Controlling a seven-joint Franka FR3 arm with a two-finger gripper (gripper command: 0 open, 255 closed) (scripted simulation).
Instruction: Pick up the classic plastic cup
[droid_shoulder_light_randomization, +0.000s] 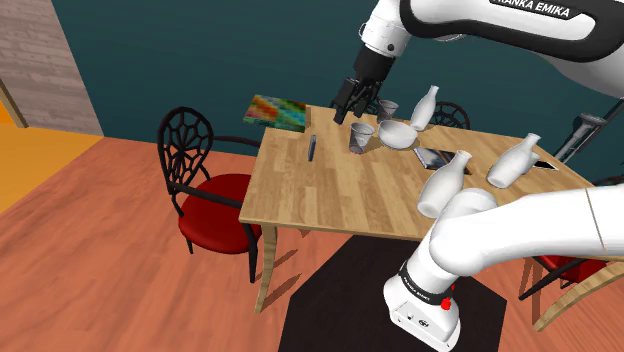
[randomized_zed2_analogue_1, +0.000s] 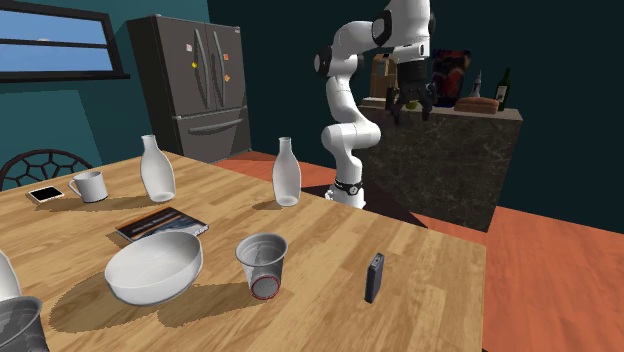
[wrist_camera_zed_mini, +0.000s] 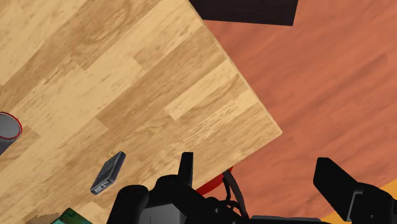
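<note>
Claw (droid_shoulder_light_randomization: 349, 107) hangs open wide and empty above the near part of the table (droid_shoulder_light_randomization: 330, 195), toward the shoulder view's left. Task thing, a see-through cup (droid_shoulder_light_randomization: 361, 137), stands upright on the table just below and right of the claw, not touched. So approx. nothing is done yet. Left to do, by my read: line up over the cup, drop, close, lift.

Wrist view gives the finger gap best: fingers (wrist_camera_zed_mini: 186, 168) are far apart w/ nothing between, over the table's corner and the red-brown floor (wrist_camera_zed_mini: 331, 83). The cup's red rim sits well off to one side of the claw, past a dark slab (wrist_camera_zed_mini: 108, 172).

2nd ext. view shows the cup close up: red ring at its base, just beside a white bowl (randomized_zed2_analogue_1: 155, 267), slab to its right. Shoulder view also gives claw height vs. cup.
</note>
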